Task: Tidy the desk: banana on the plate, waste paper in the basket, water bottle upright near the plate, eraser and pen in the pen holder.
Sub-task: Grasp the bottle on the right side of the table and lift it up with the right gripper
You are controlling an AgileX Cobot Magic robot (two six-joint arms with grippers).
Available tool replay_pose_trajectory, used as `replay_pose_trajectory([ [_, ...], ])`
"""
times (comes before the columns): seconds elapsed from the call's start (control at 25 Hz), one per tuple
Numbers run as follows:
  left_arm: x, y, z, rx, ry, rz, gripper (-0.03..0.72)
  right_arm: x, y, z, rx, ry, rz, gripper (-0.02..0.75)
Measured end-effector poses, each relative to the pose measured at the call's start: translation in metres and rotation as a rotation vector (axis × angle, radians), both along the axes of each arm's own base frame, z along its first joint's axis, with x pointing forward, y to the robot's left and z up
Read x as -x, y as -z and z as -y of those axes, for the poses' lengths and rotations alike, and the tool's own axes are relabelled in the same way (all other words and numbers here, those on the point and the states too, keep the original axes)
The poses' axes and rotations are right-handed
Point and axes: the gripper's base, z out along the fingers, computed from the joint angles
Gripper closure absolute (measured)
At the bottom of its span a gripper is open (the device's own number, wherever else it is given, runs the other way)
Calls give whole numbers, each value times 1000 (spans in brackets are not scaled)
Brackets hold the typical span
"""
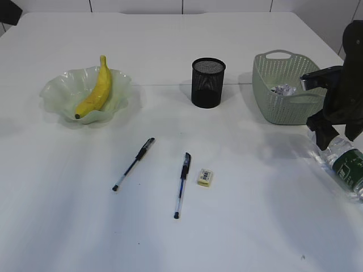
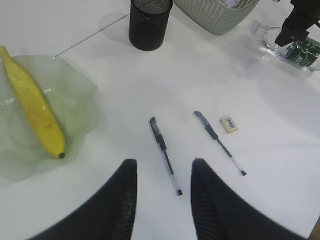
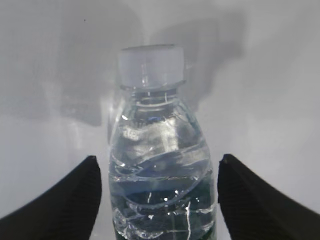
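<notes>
The banana [image 1: 97, 92] lies in the pale green plate [image 1: 54, 93]. Crumpled waste paper [image 1: 283, 89] sits in the green basket [image 1: 272, 107]. The water bottle [image 1: 346, 164] lies on its side at the right table edge. My right gripper [image 3: 159, 157] is open and straddles the bottle's shoulder [image 3: 157, 150], with a gap on each side. Two pens [image 1: 134, 164] [image 1: 182, 184] and the eraser [image 1: 205, 177] lie on the table in front of the black mesh pen holder [image 1: 207, 83]. My left gripper [image 2: 164, 160] hangs open and empty high up on the left.
The basket stands right behind the right arm [image 1: 346, 96]. The bottle lies close to the table's right edge. The pen holder stands between plate and basket.
</notes>
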Motion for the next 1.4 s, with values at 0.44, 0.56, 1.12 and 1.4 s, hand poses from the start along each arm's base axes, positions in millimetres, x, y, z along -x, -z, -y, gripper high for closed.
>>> replay_pose_trajectory([
  [0.44,0,1,-1,-7,-10,-9,437,0,4,-1,-13,6,-19,204],
  [0.56,0,1,-1,-7,-10,-9,437,0,9,-1,-11,6,-29,204],
  [1.12,0,1,-1,-8,-10,-9,437,-2,17,0,-5,-51,-55,231],
  [1.4,0,1,-2,-19,-11,-10,437,-2,16,0,-2,-82,-60,242],
])
